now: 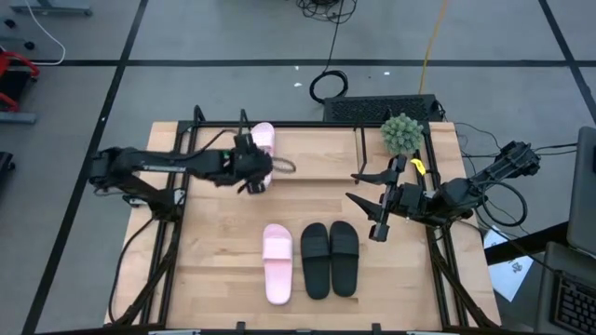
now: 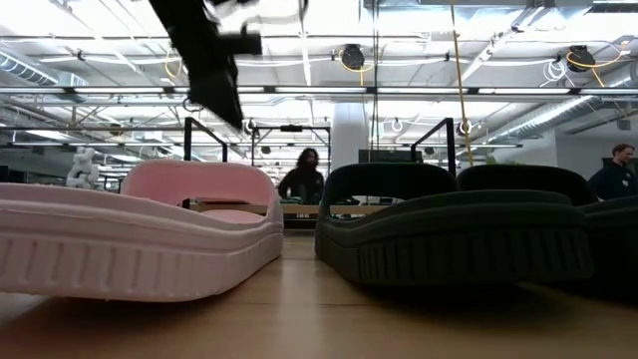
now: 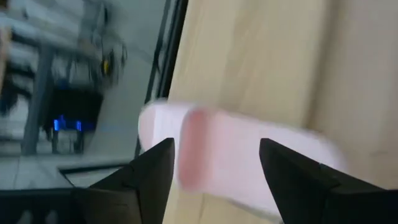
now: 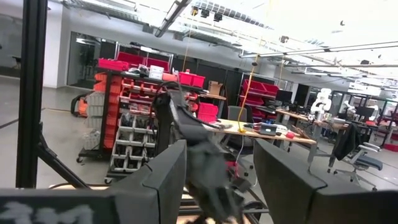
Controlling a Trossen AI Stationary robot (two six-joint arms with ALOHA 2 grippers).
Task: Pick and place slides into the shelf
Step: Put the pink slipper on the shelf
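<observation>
Left gripper [image 1: 253, 170] hangs with fingers spread just beside the pale pink slide sandal [image 1: 264, 140] lying on the light wooden shelf board [image 1: 317, 154] — freed. Right gripper [image 1: 372, 207] — spread, empty — waits high above and to the right of the black pair [image 1: 329, 258] and second pink sandal [image 1: 277, 262] on the tabletop.

high view straight down; low view table-level (slides [image 2: 140, 239] close); both share slides.

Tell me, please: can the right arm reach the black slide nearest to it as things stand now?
Probably yes. The right gripper hangs open high above and to the right of the black slide, and nothing lies between them on the table. The other black slide touches its far side, so a careful approach seems wise.
</observation>
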